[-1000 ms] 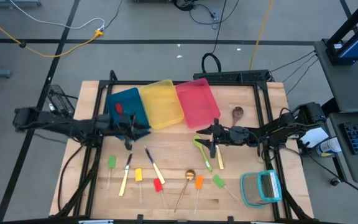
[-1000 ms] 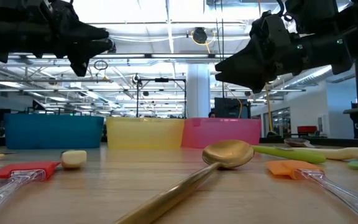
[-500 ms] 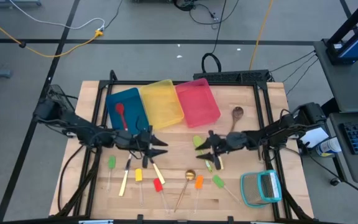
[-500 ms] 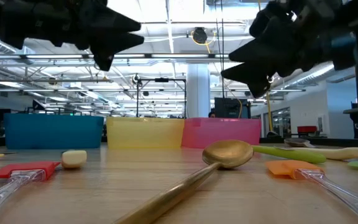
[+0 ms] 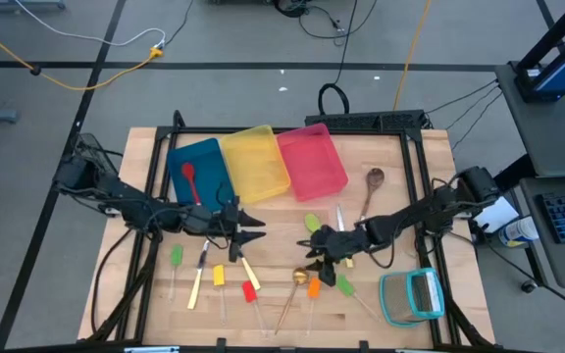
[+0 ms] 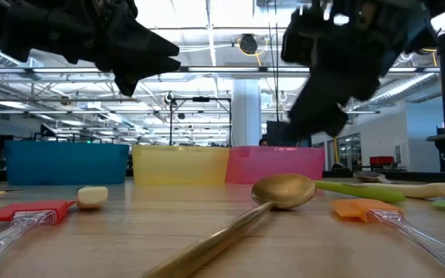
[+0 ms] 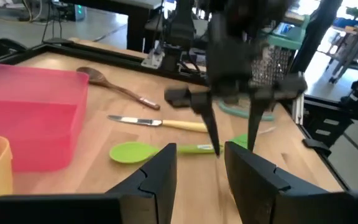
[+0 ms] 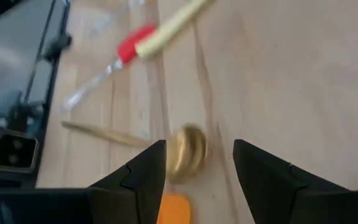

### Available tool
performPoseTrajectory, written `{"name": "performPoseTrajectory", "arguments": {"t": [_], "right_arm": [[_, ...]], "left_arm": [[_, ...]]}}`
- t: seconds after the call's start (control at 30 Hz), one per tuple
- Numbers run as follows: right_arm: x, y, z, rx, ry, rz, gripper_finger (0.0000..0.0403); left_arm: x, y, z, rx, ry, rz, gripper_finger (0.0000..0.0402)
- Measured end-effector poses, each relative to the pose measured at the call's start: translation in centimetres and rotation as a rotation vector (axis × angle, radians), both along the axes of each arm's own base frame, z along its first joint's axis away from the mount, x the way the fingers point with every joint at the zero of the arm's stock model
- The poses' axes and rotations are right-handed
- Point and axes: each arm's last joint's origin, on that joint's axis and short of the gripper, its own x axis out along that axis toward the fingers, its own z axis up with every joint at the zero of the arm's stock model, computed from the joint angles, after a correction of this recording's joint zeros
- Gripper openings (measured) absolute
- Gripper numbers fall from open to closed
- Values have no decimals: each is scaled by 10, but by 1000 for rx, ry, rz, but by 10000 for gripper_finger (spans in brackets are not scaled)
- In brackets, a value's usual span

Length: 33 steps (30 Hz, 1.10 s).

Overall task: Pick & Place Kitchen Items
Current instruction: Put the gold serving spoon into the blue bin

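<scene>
Small utensils lie flat on the wooden table: a gold spoon, an orange-headed stick, a red-headed stick, a green spoon and a brown spoon. A red spoon lies in the blue bin. My right gripper hangs open, tipped down over the gold spoon's bowl, its fingers on either side and above it, touching nothing. My left gripper is open and held level above the table's middle, with nothing between its fingers.
A yellow bin and a pink bin stand beside the blue one at the back. A teal-framed square object sits at the near right. Yellow-handled knives and green-headed sticks lie near the front edge.
My left gripper has left the blue bin and gone toward the table's middle and near edge, then held still; the red spoon lies uncovered in the bin. My right gripper has gone toward the near edge and tipped downward, ending above the gold spoon's bowl.
</scene>
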Motion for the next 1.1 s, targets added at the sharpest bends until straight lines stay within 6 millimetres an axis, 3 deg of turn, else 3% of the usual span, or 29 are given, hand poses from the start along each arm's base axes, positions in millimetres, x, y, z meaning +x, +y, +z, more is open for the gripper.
{"name": "performPoseTrajectory", "arguments": {"t": [0.23,0.63,1.1], "right_arm": [[13,-7,-27,118,59,-17,180],[18,-4,-45,186,94,-6,170],[18,-1,-44,116,47,109,13]], "left_arm": [[0,1,1,11,-9,20,138],[0,1,2,58,-17,14,138],[0,1,2,62,-18,13,138]]}}
